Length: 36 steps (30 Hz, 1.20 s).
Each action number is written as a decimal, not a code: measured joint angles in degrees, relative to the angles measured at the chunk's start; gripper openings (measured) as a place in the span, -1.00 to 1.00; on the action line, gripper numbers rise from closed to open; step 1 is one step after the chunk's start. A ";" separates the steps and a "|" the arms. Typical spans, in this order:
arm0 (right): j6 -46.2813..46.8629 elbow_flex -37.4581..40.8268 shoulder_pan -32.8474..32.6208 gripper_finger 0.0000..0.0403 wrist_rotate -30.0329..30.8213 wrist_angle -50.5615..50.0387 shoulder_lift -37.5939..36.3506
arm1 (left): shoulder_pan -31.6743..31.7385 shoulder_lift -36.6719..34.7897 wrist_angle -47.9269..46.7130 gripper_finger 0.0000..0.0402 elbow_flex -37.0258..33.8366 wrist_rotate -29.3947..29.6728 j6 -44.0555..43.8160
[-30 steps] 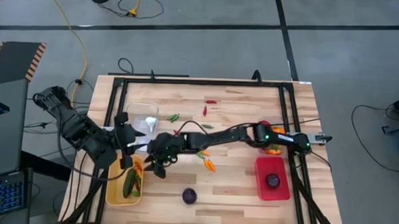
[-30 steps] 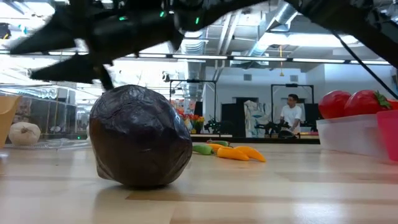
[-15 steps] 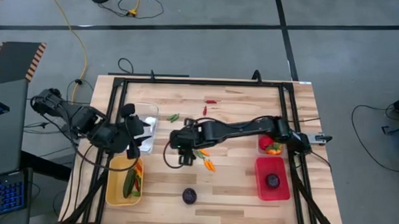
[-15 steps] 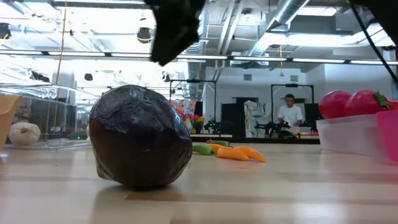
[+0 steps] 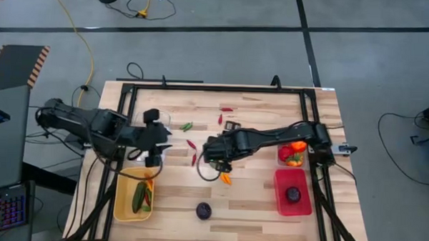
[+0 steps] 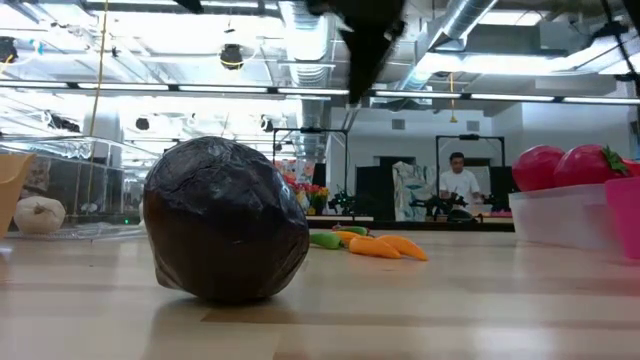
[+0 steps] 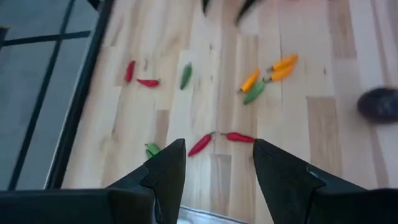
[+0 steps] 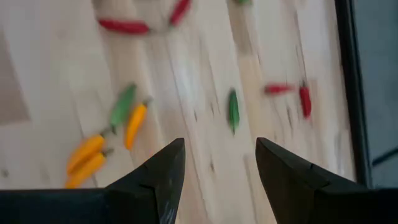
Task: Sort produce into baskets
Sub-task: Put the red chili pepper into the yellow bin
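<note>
The yellow basket (image 5: 133, 196) is taken as the landmark; it stood at the table's (image 5: 254, 200) near left corner and green chillies (image 5: 138, 196) were held inside it. The left gripper (image 5: 157, 136) was held just above the far end of that basket, over the clear basket (image 5: 161, 118), and its fingers (image 7: 165, 171) were spread apart with nothing between them. The right gripper (image 5: 212, 150) was stretched out over the table middle, well to the right of the yellow basket; its fingers (image 8: 163, 171) were likewise parted and empty. Two red chillies (image 5: 192, 152) were seen on the wood between the two grippers. An orange and green cluster of chillies (image 5: 224, 177) lay just below the right gripper. A dark purple round (image 5: 203, 210) was left on the wood right of the yellow basket, near the front edge. The red basket (image 5: 292, 192) was placed far across the table from it, with another purple round (image 5: 293, 195) inside.
</note>
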State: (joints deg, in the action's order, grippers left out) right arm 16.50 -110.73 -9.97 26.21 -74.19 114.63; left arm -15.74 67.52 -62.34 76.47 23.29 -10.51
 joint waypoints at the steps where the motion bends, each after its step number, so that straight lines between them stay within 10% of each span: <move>1: 1.35 3.25 -0.13 0.10 0.23 0.67 -1.81 | 0.47 1.16 0.34 -0.12 0.00 -1.04 1.17; 16: 21.18 41.95 -5.61 0.10 0.91 21.86 -27.69 | 3.03 25.19 5.89 -0.12 0.00 -8.11 1.71; 36: 22.02 46.11 -14.85 0.10 3.36 27.25 -29.10 | 4.27 41.34 11.35 -0.12 0.00 -6.84 -20.76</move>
State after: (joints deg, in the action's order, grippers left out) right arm 38.53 -64.62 -24.82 29.56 -46.94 85.54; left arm -11.46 108.86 -50.98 76.47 16.45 -31.27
